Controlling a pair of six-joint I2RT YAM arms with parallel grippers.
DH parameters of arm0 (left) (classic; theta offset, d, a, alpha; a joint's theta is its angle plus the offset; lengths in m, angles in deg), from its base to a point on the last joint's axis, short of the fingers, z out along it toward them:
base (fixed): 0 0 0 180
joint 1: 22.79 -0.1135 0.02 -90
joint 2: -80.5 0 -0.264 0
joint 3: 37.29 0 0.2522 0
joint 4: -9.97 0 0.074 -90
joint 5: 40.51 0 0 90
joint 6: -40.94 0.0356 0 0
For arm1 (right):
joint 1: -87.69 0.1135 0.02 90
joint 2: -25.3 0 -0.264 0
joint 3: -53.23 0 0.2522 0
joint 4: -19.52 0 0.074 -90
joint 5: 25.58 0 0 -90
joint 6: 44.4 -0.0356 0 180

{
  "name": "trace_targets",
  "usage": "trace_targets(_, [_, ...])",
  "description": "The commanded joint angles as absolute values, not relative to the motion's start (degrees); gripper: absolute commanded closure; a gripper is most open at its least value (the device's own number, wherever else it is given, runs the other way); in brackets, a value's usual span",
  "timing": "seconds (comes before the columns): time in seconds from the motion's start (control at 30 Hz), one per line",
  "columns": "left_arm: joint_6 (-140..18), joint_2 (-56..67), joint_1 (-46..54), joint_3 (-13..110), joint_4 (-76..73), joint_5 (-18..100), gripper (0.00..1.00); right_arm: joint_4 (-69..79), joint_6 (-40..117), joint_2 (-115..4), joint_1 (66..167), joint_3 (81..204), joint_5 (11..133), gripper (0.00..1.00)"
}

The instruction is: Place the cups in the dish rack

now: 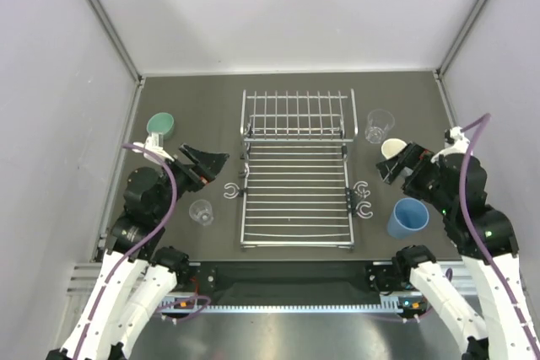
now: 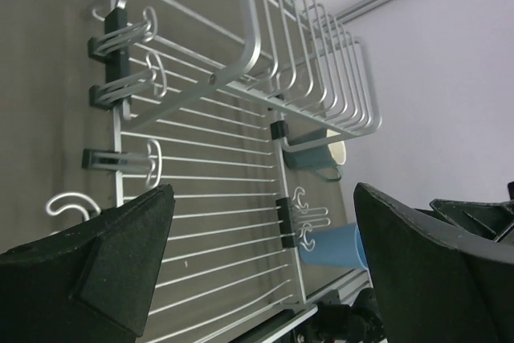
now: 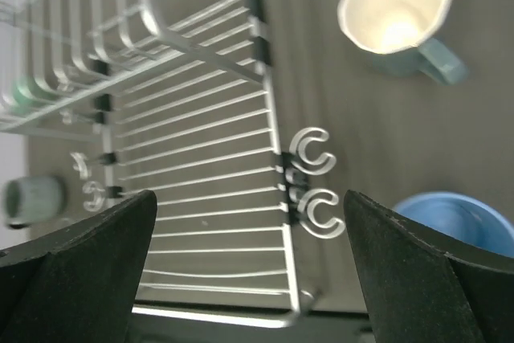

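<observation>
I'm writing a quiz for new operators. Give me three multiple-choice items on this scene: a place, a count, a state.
1. The light-blue tumbler stands: A left of the dish rack; B right of it; C inside it.
2. Cups in the rack: A none; B two; C four.
3. The left gripper has its fingers: A open, empty; B shut on a mug; C shut on a clip.
B: it sits past the rack's right edge. A: the bars are bare. A: nothing lies between the spread fingers.

Soft, even light from above, bright white walls (image 1: 295,6), dark matte counter (image 1: 186,99), barely any shadows. Left claw (image 2: 263,214) fingers blurry up close, dish rack (image 2: 255,42) beyond them sharp. Ahead of right claw (image 3: 250,214), mug (image 3: 393,6) interior glares, blown out.
</observation>
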State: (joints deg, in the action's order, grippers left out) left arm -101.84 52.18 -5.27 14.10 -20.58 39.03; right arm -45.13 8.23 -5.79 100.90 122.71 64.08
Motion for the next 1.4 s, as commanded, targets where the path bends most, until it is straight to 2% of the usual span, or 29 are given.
trace_targets(0.0, [-99.17, 52.9, -5.65, 17.43, -25.76, 39.65, 0.01, -56.37, 13.77, -9.67, 100.43, 128.86, 56.51, 0.0])
trace_targets(0.2, [-94.69, 50.1, -5.65, 22.09, -33.66, 40.0, 0.04, -59.72, 17.29, -21.89, 100.35, 136.06, 59.85, 0.0])
trace_targets(0.57, [-94.41, 54.57, -5.65, 17.88, -34.99, 33.15, 0.1, -59.02, 25.38, -35.77, 99.47, 147.39, 41.66, 0.01])
trace_targets(0.83, [-96.35, 56.15, -4.25, 15.85, -33.93, 27.7, 0.14, -56.39, 26.43, -49.84, 97.09, 152.07, 38.49, 0.18])
trace_targets(1.1, [-93.8, 56.77, -2.49, 16.73, -35.51, 29.54, 0.16, -51.46, 24.68, -59.85, 96.57, 153.74, 45.25, 0.3])
trace_targets(1.37, [-90.2, 56.59, -1.79, 18.57, -37.8, 32.43, 0.16, -46.8, 22.39, -65.75, 96.65, 151.11, 48.24, 0.32])
